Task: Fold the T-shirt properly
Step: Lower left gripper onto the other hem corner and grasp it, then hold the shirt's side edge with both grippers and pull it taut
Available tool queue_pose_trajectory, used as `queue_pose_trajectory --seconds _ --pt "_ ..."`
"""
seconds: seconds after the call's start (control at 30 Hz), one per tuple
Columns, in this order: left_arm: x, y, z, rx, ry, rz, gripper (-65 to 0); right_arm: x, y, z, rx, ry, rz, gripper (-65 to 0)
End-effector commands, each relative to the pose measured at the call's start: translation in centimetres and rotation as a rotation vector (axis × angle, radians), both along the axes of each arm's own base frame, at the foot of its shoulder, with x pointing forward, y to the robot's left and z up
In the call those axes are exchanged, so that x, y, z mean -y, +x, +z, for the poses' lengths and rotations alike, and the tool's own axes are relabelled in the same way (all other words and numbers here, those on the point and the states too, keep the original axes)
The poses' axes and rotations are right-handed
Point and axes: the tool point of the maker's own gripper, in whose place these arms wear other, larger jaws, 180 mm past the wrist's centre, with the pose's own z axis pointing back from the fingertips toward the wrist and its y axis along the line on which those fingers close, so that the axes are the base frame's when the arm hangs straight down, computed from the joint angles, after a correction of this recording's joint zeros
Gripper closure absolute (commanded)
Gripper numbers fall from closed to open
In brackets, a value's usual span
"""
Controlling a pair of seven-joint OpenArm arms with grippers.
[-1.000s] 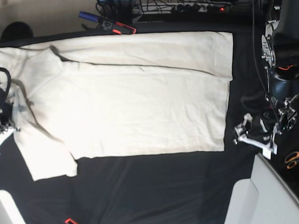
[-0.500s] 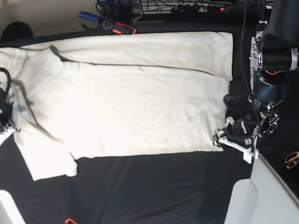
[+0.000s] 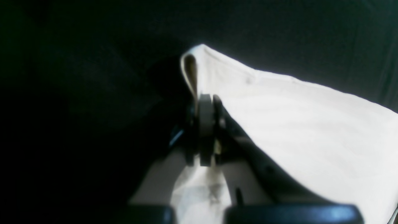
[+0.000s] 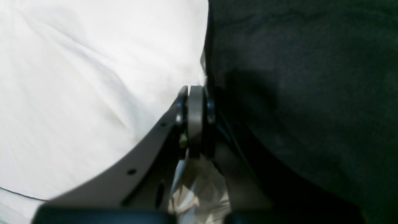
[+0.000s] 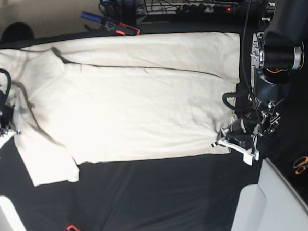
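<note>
Cloth of the T-shirt (image 5: 142, 100) lay long axis three-to-nine on the black table (image 5: 159, 193); left gripper (image 5: 230, 140) pinched its four-o'clock corner — right gripper (image 4: 194, 93) clamped the nine-o'clock edge.

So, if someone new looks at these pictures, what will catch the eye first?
First the big cream T-shirt, spread flat over the black table and filling most of the base view. Then the left gripper, at the shirt's lower corner on that view's right, shut on a pinched fold of the cloth. Orange scissors lie at the right edge.
</note>
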Motion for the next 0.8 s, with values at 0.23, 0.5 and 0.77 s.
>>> queue_pose_trajectory --seconds 0.23,0.5,0.77 --pt "-2.0 -1.1 0.5 -0.08 0.04 -0.051 0.0 1.1 1.5 1.8 0.055 -0.02 -0.008 0.0" --pt "-3.8 -0.5 4.2 0.05 0.009 0.002 0.0 1.1 1.4 1.7 0.053 -0.02 -0.008 0.0" --pt "-3.5 2.1 8.0 0.163 0.025 -0.017 0.0 1.5 3.4 4.0 0.153 -0.052 0.001 0.0"
